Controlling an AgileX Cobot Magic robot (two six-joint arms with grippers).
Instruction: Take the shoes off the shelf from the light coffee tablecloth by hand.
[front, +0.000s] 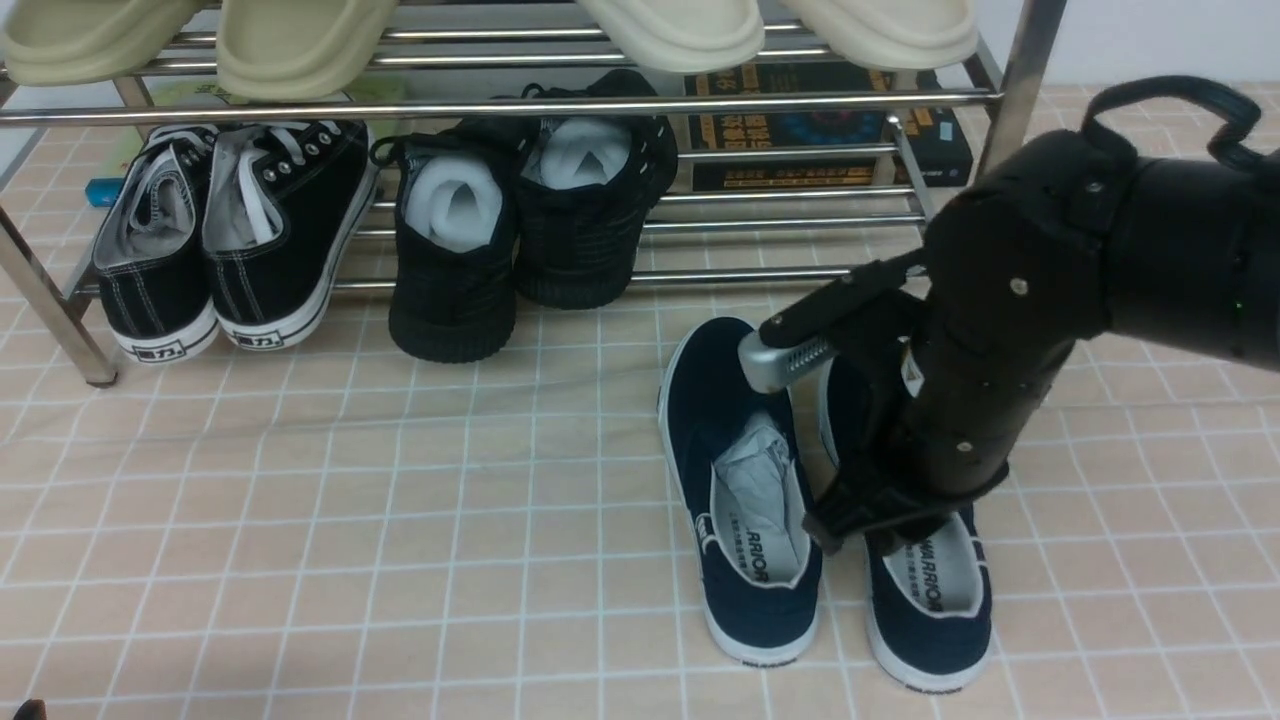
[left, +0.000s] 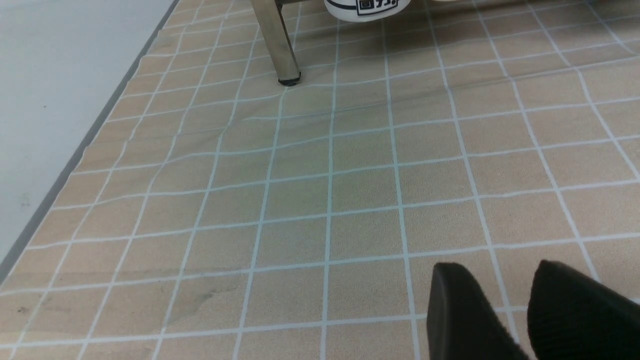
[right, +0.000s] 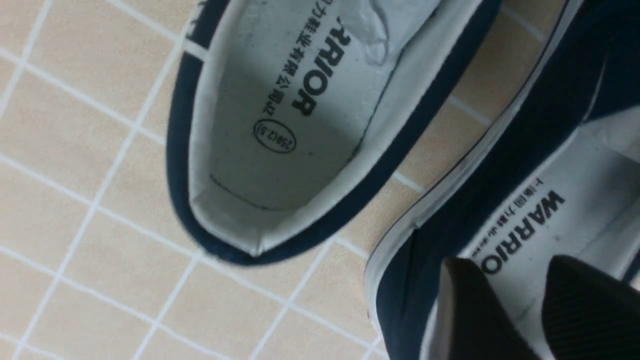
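On gridded cloth (front: 300, 500), navy canvas shoes (front: 705, 400).

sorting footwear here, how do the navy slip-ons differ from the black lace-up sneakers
The navy slip-ons lie on the tablecloth in front of the shoe rack; the black lace-up sneakers sit on its lower tier. The slip-ons have no laces; the sneakers have white ones. The slip-ons are navy, the sneakers black. Both pairs have white rubber soles and heels toward the camera.

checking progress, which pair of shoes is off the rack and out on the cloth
The navy slip-ons; the black sneakers and all-black shoes sit on the shelf.
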